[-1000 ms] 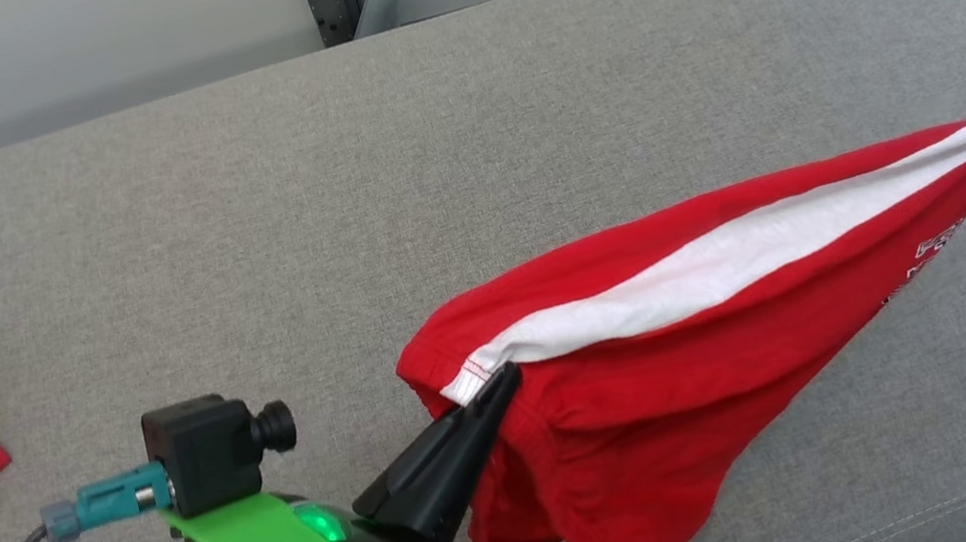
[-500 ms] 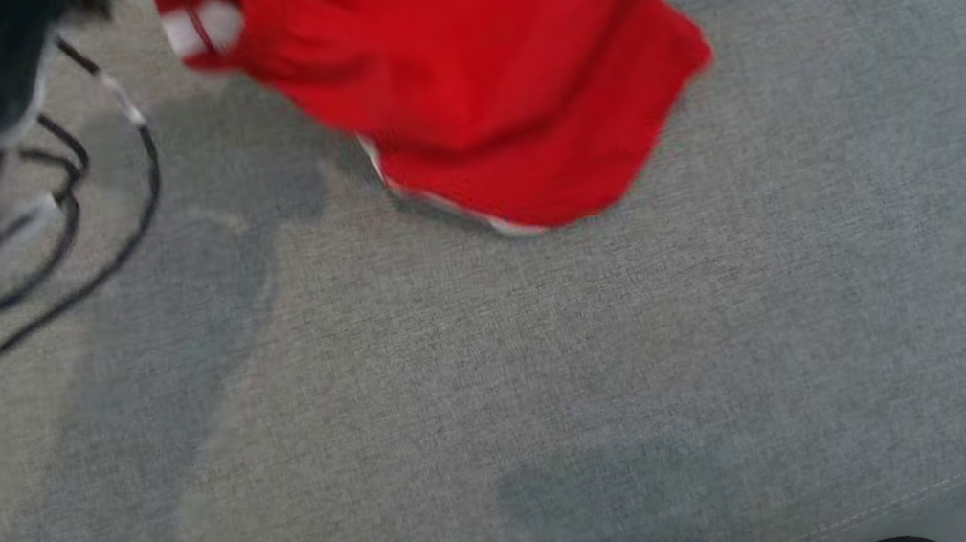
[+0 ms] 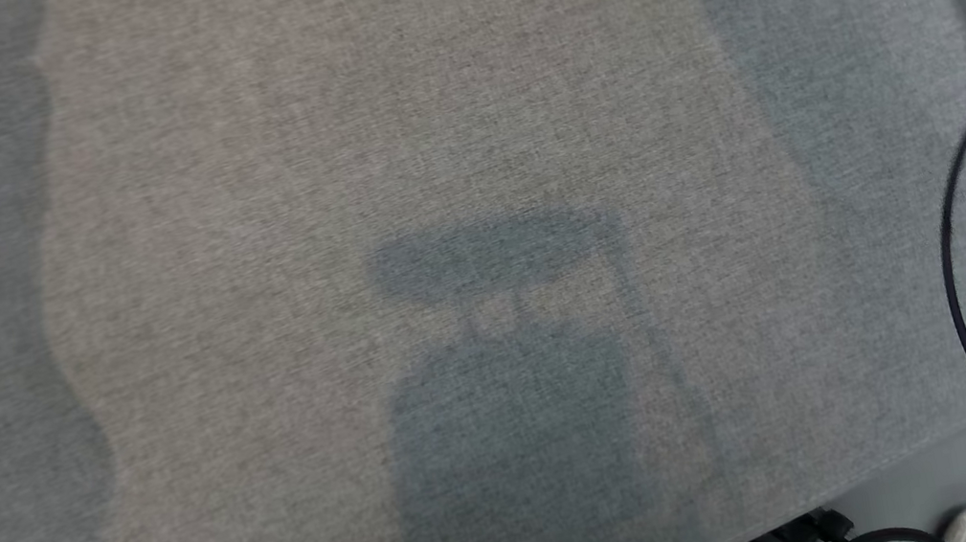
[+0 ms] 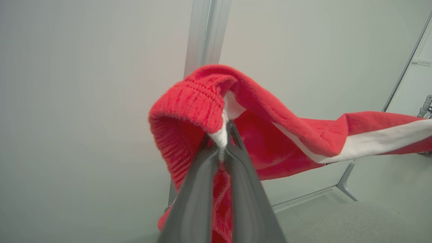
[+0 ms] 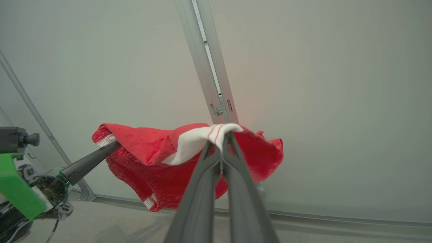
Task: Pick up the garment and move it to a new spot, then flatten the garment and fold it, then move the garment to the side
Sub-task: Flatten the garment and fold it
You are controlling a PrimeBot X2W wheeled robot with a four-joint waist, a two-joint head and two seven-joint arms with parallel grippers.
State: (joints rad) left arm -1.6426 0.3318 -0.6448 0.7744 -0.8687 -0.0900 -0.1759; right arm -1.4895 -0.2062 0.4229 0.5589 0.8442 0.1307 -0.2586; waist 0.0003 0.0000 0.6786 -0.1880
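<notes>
Left claw (image 4: 225, 133) is pinched shut on the white-trimmed hem of the red garment (image 4: 303, 135) and the right claw (image 5: 223, 143) is clamped on its white stripe. So I'd hold both pinches, keep the tips level and apart so nothing bunches, then lower it well in from the front edge of the grey fabric surface (image 3: 240, 203), dangling hem first. Garment-wise, it's strung in the air between the two tips, sagging below them and, far as I can tell, clear of that surface.

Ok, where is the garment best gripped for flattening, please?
Probably the hemmed ends of its white stripe, approached end-on: the garment hangs spread between the left end effector and right end effector pinching there.
</notes>
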